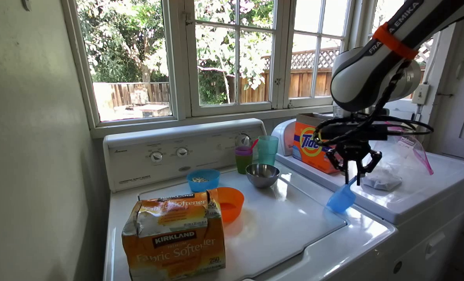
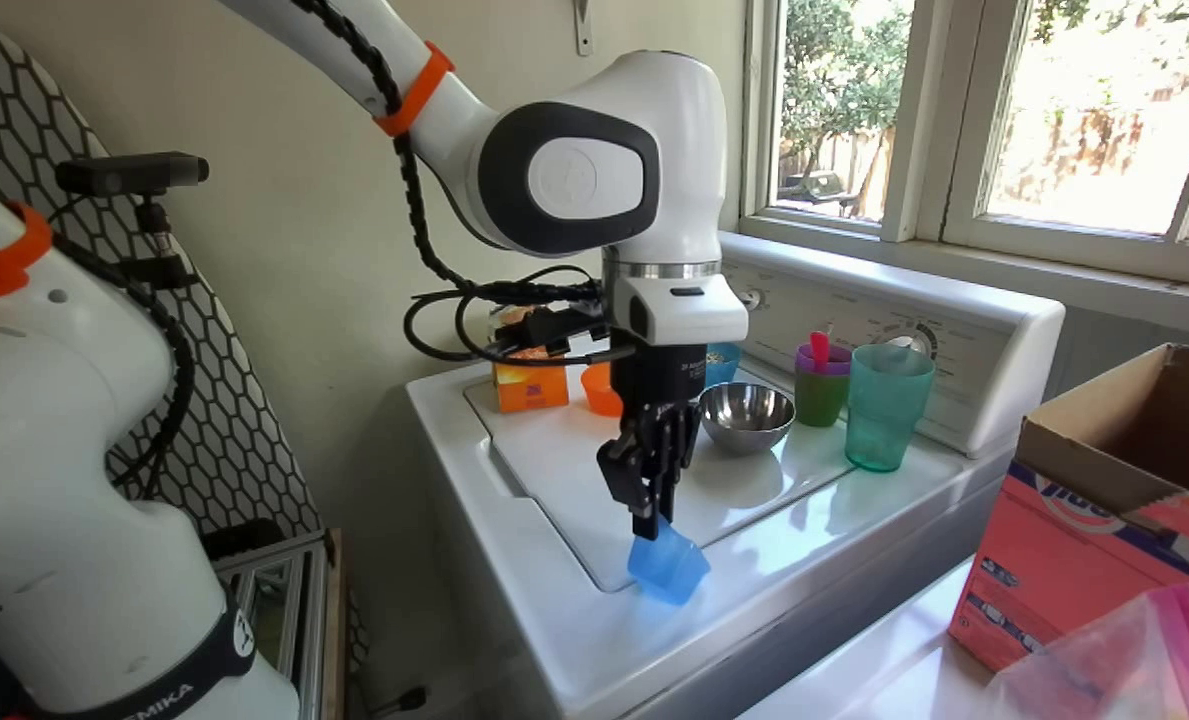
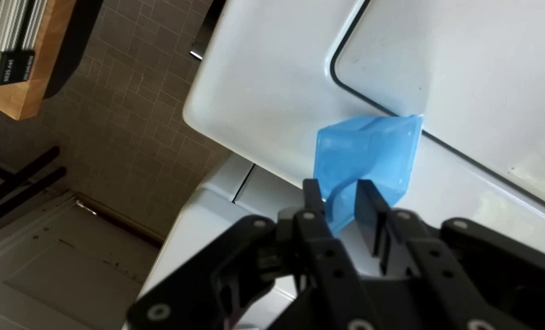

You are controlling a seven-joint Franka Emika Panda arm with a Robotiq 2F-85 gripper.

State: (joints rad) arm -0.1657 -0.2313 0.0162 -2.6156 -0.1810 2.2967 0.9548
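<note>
Closest to us, filling the foot of the wrist view, sits the black gripper [image 3: 339, 185], and look how its two fingers [image 3: 371, 201] stand just a narrow gap apart, with the handle of a blue scoop [image 3: 368, 151] right between them! Are they biting on it? We can't say from any of these angles. The scoop itself leans, handle up, over the dark lid seam [image 3: 474, 162] near the edge of a white appliance [image 1: 282, 226], on the side facing a second white appliance [image 1: 395, 203]; whether it bears on the surface, we can't make out. Well apart from it, on the same top, we spot a steel bowl [image 2: 744, 437], an orange bowl [image 1: 237, 201] tucked just beside a Kirkland fabric softener box [image 1: 177, 238], and a blue bowl [image 1: 205, 187] with pale bits [image 1: 199, 180] in it. Up by the control panel [image 1: 208, 148], it's a purple cup [image 2: 834, 362] nested in a green cup [image 2: 821, 402], a pink stem [image 2: 818, 344] poking out, and a teal cup [image 2: 887, 410] just beside them. Over on the second appliance, we've got an orange Tide box [image 1: 317, 164], and near it a clear bag [image 1: 411, 158] edged in pink.
</note>
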